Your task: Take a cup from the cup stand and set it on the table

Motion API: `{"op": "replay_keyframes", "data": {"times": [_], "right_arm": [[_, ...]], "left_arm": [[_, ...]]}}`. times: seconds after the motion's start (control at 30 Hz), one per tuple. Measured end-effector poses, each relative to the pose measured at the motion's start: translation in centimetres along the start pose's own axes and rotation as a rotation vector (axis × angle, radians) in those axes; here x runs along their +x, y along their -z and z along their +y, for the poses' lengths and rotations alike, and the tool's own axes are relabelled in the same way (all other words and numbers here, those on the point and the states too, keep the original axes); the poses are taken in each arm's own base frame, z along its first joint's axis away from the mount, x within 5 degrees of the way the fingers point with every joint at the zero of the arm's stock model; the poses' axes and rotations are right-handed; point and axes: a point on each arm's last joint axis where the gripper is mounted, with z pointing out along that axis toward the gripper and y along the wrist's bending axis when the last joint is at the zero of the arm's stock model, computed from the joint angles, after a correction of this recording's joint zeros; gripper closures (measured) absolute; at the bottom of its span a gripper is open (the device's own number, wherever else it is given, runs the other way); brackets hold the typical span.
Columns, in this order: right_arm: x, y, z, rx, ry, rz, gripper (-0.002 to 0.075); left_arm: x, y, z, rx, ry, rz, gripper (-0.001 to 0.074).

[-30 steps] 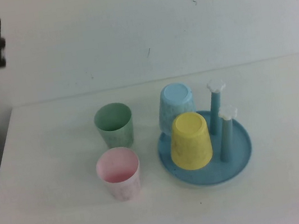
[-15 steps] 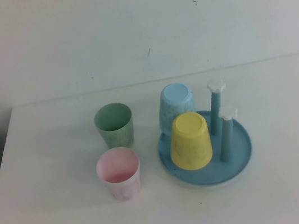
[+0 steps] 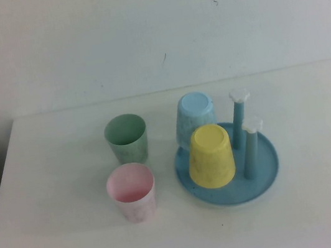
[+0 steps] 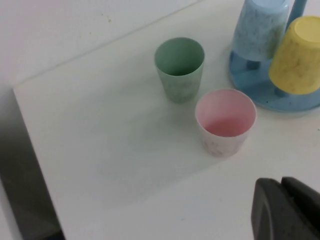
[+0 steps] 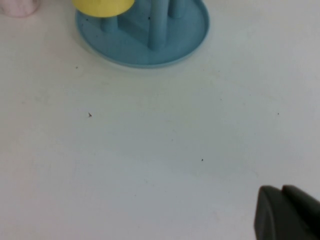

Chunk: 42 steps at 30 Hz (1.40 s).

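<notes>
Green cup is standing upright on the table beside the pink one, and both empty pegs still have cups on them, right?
Not quite. The green cup and pink cup do stand upright on the table, but the high view shows the two white-capped pegs bare; only the blue cup and yellow cup remain on the cup stand.

Plain white wall (image 3: 138, 34) behind, few dark marks, even light.

The mint-green cup (image 3: 126, 138) stands upright, mouth up, on the white table (image 3: 318, 213), just left of the stand (image 3: 268, 177). The stand is a round blue tray with white-capped pegs.

Both grippers hang back: the left gripper (image 4: 286, 210) above the table's near left part, the right gripper (image 5: 287, 214) on the near right side.
</notes>
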Motion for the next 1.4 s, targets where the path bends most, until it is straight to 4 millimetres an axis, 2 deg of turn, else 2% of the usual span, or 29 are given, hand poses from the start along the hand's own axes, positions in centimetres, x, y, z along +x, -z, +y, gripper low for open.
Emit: {"op": "replay_keyframes", "data": {"times": [0.2, 0.33, 0.53, 0.67, 0.8, 0.9, 1.03, 1.17, 1.4], "right_arm": [[0.0, 0.0, 0.0, 0.000, 0.000, 0.001, 0.0725], [0.0, 0.0, 0.0, 0.000, 0.000, 0.001, 0.0726], [0.0, 0.0, 0.0, 0.000, 0.000, 0.001, 0.0726], [0.0, 0.0, 0.0, -0.001, -0.001, 0.001, 0.0726], [0.0, 0.0, 0.0, -0.001, -0.001, 0.001, 0.0726], [0.0, 0.0, 0.0, -0.001, -0.001, 0.001, 0.0726], [0.0, 0.0, 0.0, -0.001, -0.001, 0.001, 0.0726], [0.0, 0.0, 0.0, -0.001, -0.001, 0.001, 0.0726], [0.0, 0.0, 0.0, -0.003, -0.003, 0.000, 0.0726]], "left_arm": [[1.3, 2.0, 1.0, -0.134, 0.003, -0.139, 0.0736], [2.8, 1.7, 1.6, -0.241, 0.025, -0.341, 0.0736], [7.7, -1.4, 1.8, -0.308, 0.068, -0.555, 0.0736], [12.5, -3.9, 1.3, -0.302, 0.087, -0.513, 0.0736], [16.3, -5.8, 1.0, -0.289, 0.139, -0.469, 0.0736], [18.4, -6.9, 0.9, -0.288, 0.214, -0.451, 0.0736], [19.4, -6.9, 0.9, -0.312, 0.265, -0.437, 0.0736], [20.5, -7.2, 0.7, -0.309, 0.353, -0.349, 0.0736], [20.6, -7.1, 0.7, -0.316, 0.374, -0.328, 0.0736]]}}
